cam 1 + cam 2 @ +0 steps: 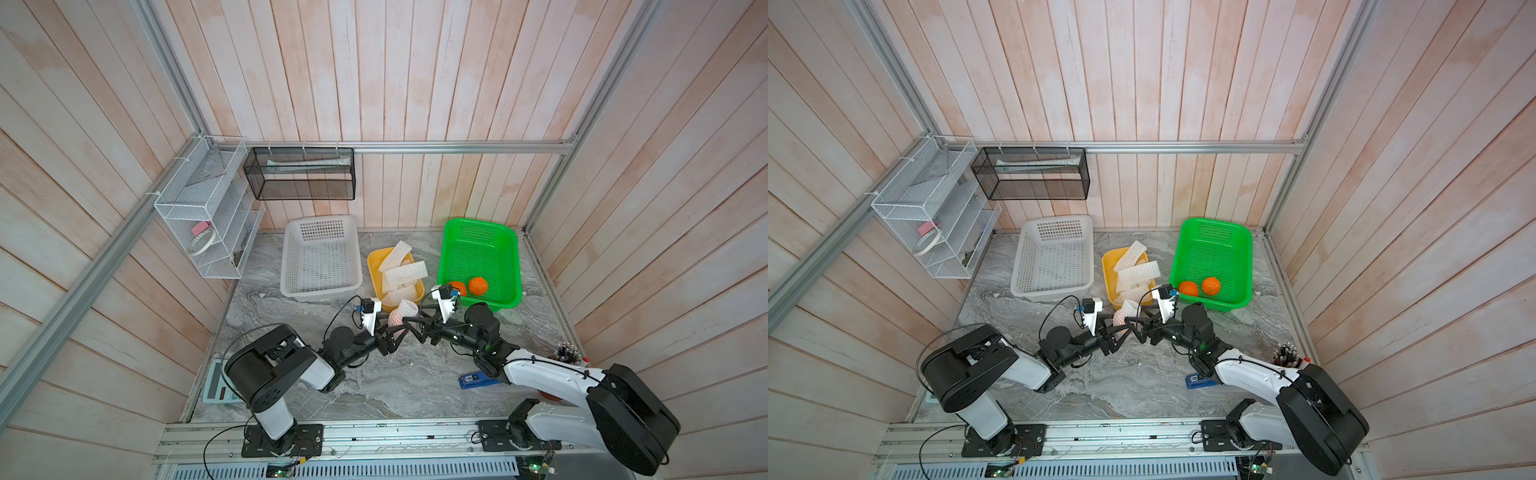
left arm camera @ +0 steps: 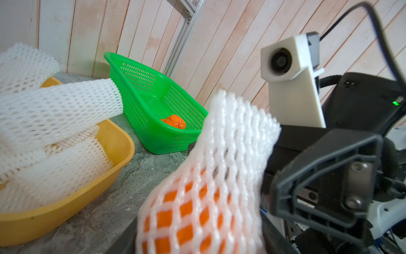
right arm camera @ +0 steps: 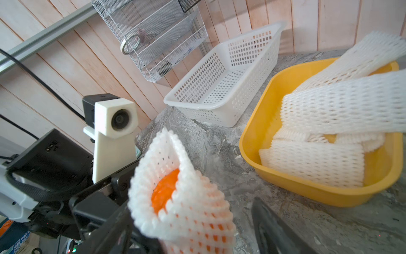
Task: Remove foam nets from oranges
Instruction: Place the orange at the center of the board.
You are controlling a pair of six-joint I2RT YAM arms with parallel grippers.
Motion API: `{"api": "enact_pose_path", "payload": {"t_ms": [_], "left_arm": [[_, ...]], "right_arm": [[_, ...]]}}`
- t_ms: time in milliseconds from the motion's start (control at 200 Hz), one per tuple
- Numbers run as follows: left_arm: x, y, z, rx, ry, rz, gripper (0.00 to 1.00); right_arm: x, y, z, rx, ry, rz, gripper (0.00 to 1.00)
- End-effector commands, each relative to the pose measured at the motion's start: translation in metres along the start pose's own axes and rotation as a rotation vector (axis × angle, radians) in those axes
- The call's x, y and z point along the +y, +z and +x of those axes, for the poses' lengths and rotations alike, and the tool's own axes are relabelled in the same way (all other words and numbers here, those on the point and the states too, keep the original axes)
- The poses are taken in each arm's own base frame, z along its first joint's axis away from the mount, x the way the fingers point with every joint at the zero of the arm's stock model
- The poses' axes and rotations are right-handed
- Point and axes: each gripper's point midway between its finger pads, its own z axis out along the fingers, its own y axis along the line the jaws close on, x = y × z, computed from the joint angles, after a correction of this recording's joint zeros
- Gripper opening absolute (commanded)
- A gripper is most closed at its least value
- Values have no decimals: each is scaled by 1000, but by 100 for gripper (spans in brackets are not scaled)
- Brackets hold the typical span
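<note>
One orange still in its white foam net point(image 1: 400, 316) point(image 1: 1124, 316) is held well above the table in front of the yellow tub. My left gripper point(image 1: 392, 332) point(image 2: 197, 242) is shut on its lower part; orange skin shows through the mesh point(image 2: 193, 204). My right gripper point(image 1: 409, 326) point(image 3: 191, 237) stands open astride the same net point(image 3: 182, 209), whose open mouth shows the fruit inside. There is a gap to one of the right gripper's fingers point(image 3: 274, 231). Two bare oranges point(image 1: 457, 287) point(image 1: 478, 286) lie in the green basket point(image 1: 478, 222). Several empty foam nets point(image 1: 405, 272) fill the yellow tub point(image 1: 374, 266).
A white perforated basket point(image 1: 320, 291) stands left of the yellow tub. Wire racks point(image 1: 208, 208) point(image 1: 299, 172) hang on the back and left walls. A calculator point(image 1: 214, 386), a blue box point(image 1: 473, 380) and a pen holder point(image 1: 565, 353) sit near the front corners.
</note>
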Motion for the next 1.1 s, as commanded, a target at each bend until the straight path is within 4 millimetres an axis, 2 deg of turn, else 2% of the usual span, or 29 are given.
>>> {"api": "enact_pose_path", "payload": {"t_ms": [0,140,390,485,665,790,920,955,1095], "left_arm": [[-8,-3,-6,-68,1,44,67],[-10,-1,6,-47,9,47,66],[-8,1,12,-32,6,39,66],[-6,4,18,-17,5,38,66],[1,4,26,-8,-12,20,70],[3,5,32,10,-7,16,74],[5,5,36,28,3,20,82],[5,4,36,34,4,26,85],[5,-4,42,109,32,56,90]], "right_arm": [[-6,2,-3,-44,2,27,82],[-10,4,2,-45,6,36,81],[-11,11,20,18,21,17,77],[-13,13,24,29,24,22,73],[-12,17,30,57,4,18,50],[-14,20,38,83,0,21,22],[-17,25,46,117,-8,24,4],[-18,26,48,128,-16,30,0],[-21,23,47,125,-85,59,0]]}}
